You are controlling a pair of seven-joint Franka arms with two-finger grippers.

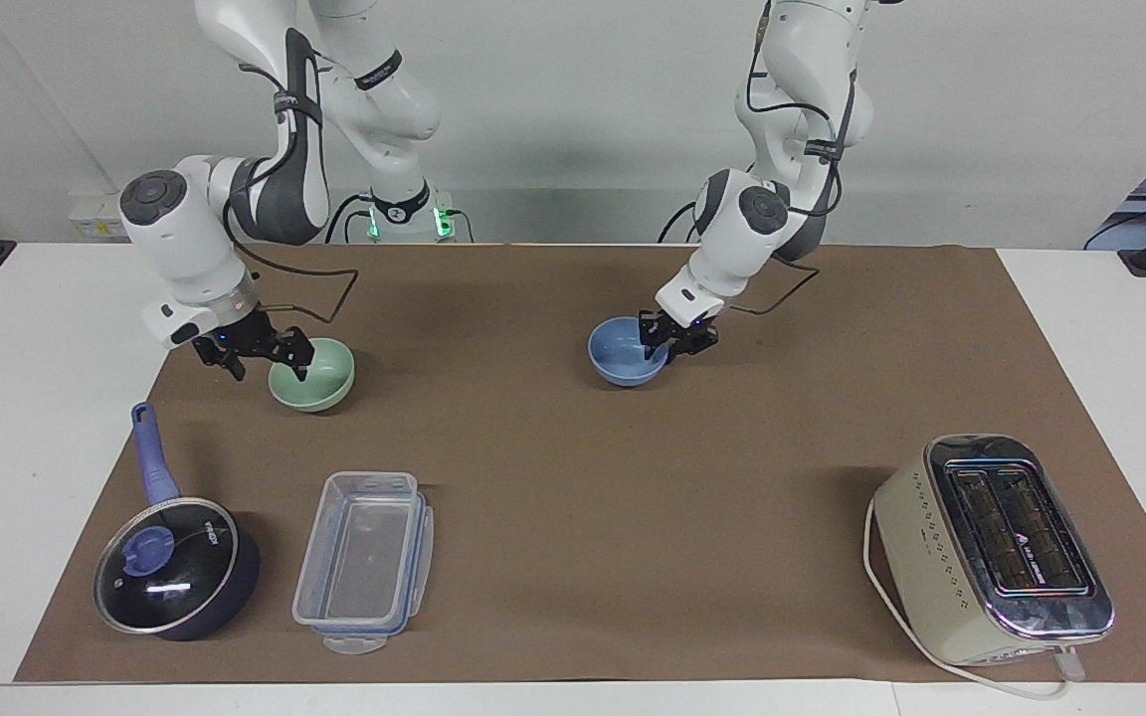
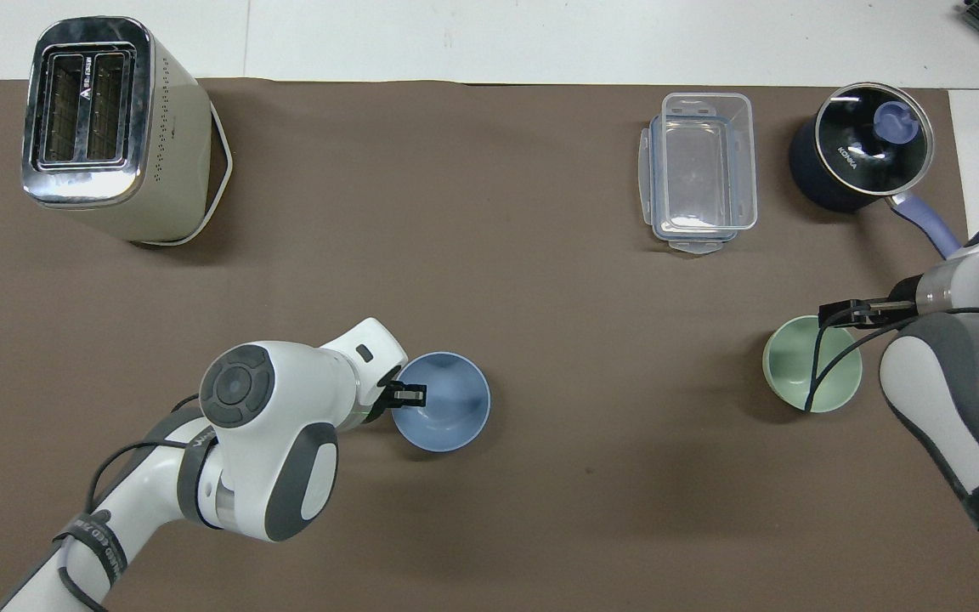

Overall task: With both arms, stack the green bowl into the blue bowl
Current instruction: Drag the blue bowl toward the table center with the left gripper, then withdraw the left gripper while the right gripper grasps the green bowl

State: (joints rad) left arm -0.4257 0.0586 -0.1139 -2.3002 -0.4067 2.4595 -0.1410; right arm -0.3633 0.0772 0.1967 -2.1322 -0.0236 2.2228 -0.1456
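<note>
The blue bowl (image 1: 621,364) (image 2: 447,406) sits low near the middle of the brown mat, upright; I cannot tell if it touches the mat. My left gripper (image 1: 670,341) (image 2: 410,395) is shut on its rim, on the side toward the left arm's end. The green bowl (image 1: 322,376) (image 2: 802,376) stands on the mat toward the right arm's end. My right gripper (image 1: 267,364) (image 2: 838,313) is open and low at that bowl's rim, one finger over the bowl and the other outside it.
A dark pot with a blue handle (image 1: 175,572) (image 2: 859,157) and a clear plastic container (image 1: 364,562) (image 2: 700,170) lie farther from the robots than the green bowl. A cream toaster (image 1: 996,547) (image 2: 107,127) stands at the left arm's end.
</note>
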